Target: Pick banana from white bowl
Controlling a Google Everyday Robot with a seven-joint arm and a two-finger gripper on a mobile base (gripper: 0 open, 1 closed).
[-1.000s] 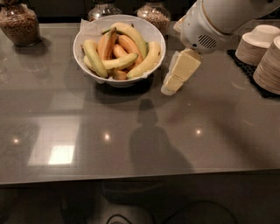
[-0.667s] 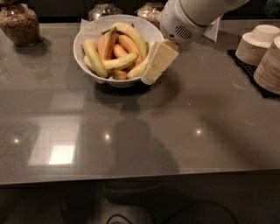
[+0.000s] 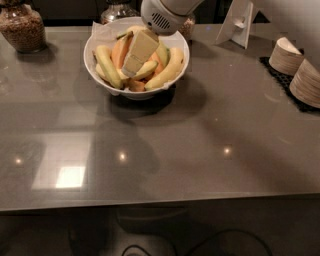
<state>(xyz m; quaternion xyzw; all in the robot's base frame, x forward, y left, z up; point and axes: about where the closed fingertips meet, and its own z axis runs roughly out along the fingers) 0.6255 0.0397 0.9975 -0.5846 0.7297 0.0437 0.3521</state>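
Note:
The white bowl [image 3: 146, 93] stands at the back of the grey table, left of centre, and holds several bananas. A pale greenish-yellow banana [image 3: 107, 65] lies along its left side. Brighter yellow bananas [image 3: 169, 70] and orange-toned ones [image 3: 121, 50] lie beside it. My gripper [image 3: 131, 67] reaches down from the top of the view over the middle of the bowl, its cream tip above the pile just right of the pale banana. It hides part of the fruit under it.
A jar of brown grains [image 3: 22, 27] stands at the back left and a glass jar [image 3: 116, 10] behind the bowl. Stacks of beige disposable bowls [image 3: 286, 56] sit on a black mat at the right edge. A white card stand [image 3: 239, 22] is at the back right.
My gripper has moved left from beside the bowl's right side to over the bananas inside it. The bowl shows the same size and the view has not shifted.

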